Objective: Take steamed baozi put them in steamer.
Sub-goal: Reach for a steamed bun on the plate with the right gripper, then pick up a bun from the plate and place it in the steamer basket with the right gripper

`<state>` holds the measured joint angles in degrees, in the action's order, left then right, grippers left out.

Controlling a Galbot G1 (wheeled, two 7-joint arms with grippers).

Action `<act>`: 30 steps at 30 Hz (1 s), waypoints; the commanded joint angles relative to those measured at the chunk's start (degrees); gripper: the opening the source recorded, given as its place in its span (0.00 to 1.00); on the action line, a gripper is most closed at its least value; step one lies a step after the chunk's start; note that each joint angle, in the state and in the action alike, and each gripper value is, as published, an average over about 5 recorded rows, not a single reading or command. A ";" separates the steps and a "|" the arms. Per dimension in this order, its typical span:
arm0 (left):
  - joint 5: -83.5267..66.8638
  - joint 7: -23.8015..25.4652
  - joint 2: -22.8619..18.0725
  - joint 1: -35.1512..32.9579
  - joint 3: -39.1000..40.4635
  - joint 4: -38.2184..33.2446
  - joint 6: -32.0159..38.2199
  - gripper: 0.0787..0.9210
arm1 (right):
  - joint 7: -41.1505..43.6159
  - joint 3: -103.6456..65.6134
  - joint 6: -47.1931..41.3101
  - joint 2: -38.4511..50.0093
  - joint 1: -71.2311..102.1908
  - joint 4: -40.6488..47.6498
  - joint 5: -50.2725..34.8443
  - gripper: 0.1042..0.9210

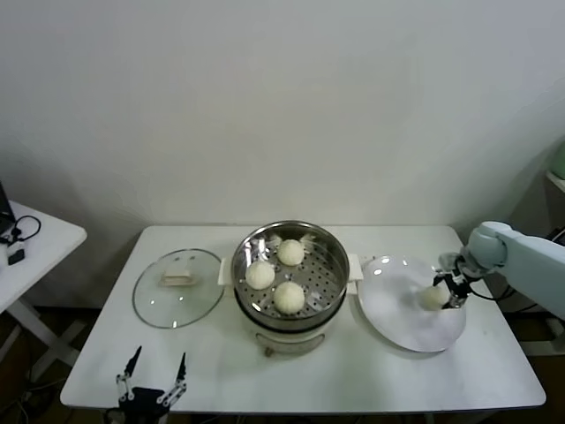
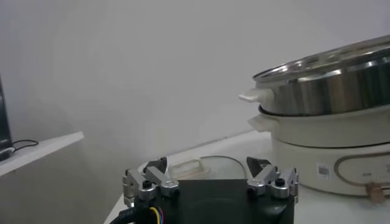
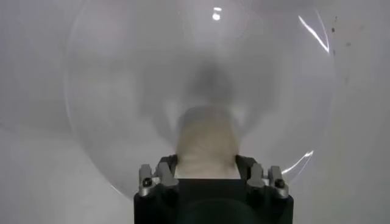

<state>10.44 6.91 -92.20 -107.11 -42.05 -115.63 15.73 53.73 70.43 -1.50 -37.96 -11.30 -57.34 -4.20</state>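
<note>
The steel steamer [image 1: 328,251] stands mid-table on its cream base and holds three cream-white baozi [image 1: 289,297] on its perforated floor. A fourth baozi [image 1: 433,298] is over the white plate [image 1: 397,322] at the right. My right gripper [image 1: 444,291] is closing on this baozi; in the right wrist view the bun [image 3: 205,143] fills the gap between the fingers [image 3: 164,167], just above the plate [image 3: 122,91]. My left gripper [image 1: 152,375] is open and empty at the table's front left edge, also seen in the left wrist view [image 2: 207,173], with the steamer [image 2: 332,82] beyond it.
A flat round glass lid [image 1: 178,287] lies left of the steamer, also seen in the left wrist view [image 2: 201,165]. A second white table [image 1: 35,243] stands at the far left. The wall is close behind the table.
</note>
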 commanded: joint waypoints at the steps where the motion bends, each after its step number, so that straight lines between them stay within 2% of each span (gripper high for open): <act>1: -0.04 -0.05 -2.80 -0.08 -0.06 -0.03 0.13 0.88 | 0.47 -0.33 -0.02 0.27 -0.43 -0.61 -0.06 0.63; 6: 0.04 -0.07 -2.80 -0.14 0.03 -0.16 0.19 0.88 | 1.59 7.53 -0.38 2.74 -9.61 -6.21 -5.27 0.59; 16: -0.06 0.02 -2.80 -0.13 0.32 -0.66 -0.07 0.88 | 4.09 34.93 -4.81 1.78 -50.23 -28.14 -31.77 0.59; 22: -0.13 0.09 -2.80 -0.15 0.46 -0.81 -0.24 0.88 | 3.74 28.76 -9.82 -2.55 -57.07 -34.87 -42.24 0.59; 30: -0.13 0.11 -2.80 -0.14 0.73 -0.83 -0.19 0.88 | -3.22 17.43 -16.07 -9.69 -48.36 -38.72 -42.89 0.59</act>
<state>10.33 7.00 -92.20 -107.16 -41.29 -116.39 15.48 55.70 92.55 -10.23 -40.33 -54.41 -85.69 -36.67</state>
